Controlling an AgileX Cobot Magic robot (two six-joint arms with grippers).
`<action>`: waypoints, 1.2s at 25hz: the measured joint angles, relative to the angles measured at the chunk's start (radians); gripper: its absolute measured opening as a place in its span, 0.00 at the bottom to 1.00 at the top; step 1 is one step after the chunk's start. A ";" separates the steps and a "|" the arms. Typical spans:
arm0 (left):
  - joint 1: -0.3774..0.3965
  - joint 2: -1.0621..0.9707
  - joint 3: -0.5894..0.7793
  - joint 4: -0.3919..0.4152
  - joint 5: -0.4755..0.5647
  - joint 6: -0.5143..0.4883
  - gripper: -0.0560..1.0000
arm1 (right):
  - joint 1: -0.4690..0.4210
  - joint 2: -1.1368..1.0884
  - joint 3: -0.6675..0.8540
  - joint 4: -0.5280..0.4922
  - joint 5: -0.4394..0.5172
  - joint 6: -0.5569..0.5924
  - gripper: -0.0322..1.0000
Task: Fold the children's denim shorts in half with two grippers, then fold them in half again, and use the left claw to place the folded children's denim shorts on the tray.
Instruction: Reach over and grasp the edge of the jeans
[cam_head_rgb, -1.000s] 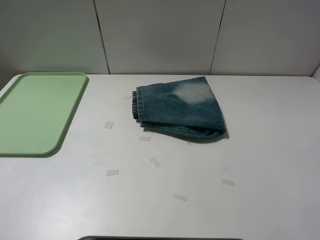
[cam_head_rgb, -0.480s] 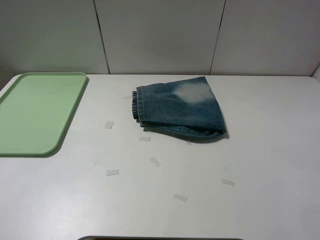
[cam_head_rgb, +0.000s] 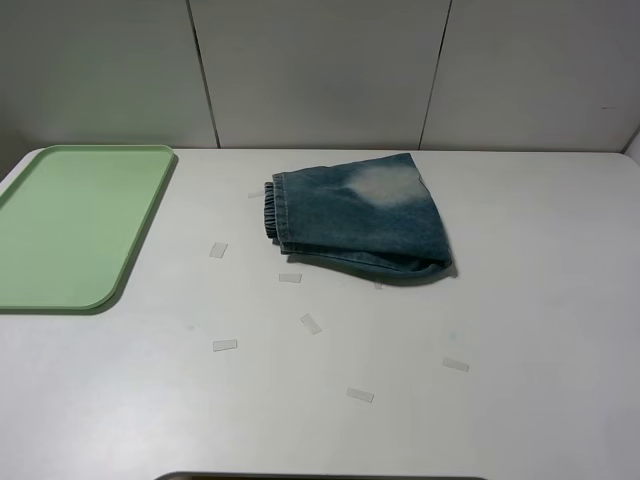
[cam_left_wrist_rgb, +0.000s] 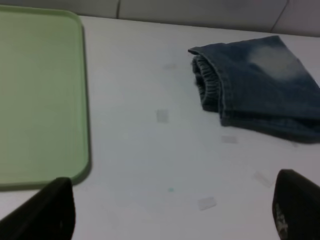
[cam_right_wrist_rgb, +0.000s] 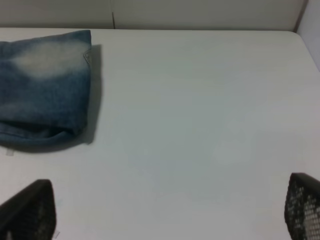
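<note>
White table (cam_head_rgb: 530, 300), green tray (cam_head_rgb: 70, 225) on its left, shorts (cam_head_rgb: 360, 215) folded at the middle back, well apart from the tray. Left gripper (cam_left_wrist_rgb: 172, 215) is spread wide, empty, touching nothing; right gripper (cam_right_wrist_rgb: 165, 212) likewise. Only the wrist views catch them. Tape scraps (cam_head_rgb: 311, 323) show best from high.

Tray (cam_head_rgb: 70, 220) at L edge of surface (cam_head_rgb: 540, 300). Shorts (cam_head_rgb: 360, 215) centre-rear, well apart from tray, waistband (cam_head_rgb: 270, 210) twd tray. Tape bits (cam_head_rgb: 311, 323) scattered in front of shorts.
</note>
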 joint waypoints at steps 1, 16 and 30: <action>0.000 0.055 -0.001 -0.011 -0.031 0.000 0.80 | 0.000 0.000 0.000 0.000 0.000 0.000 0.70; 0.000 0.969 -0.107 -0.683 -0.403 0.588 0.80 | 0.000 0.000 0.000 -0.001 0.000 0.000 0.70; 0.088 1.528 -0.419 -0.910 -0.381 0.812 0.80 | 0.000 0.000 0.000 -0.001 0.000 0.000 0.70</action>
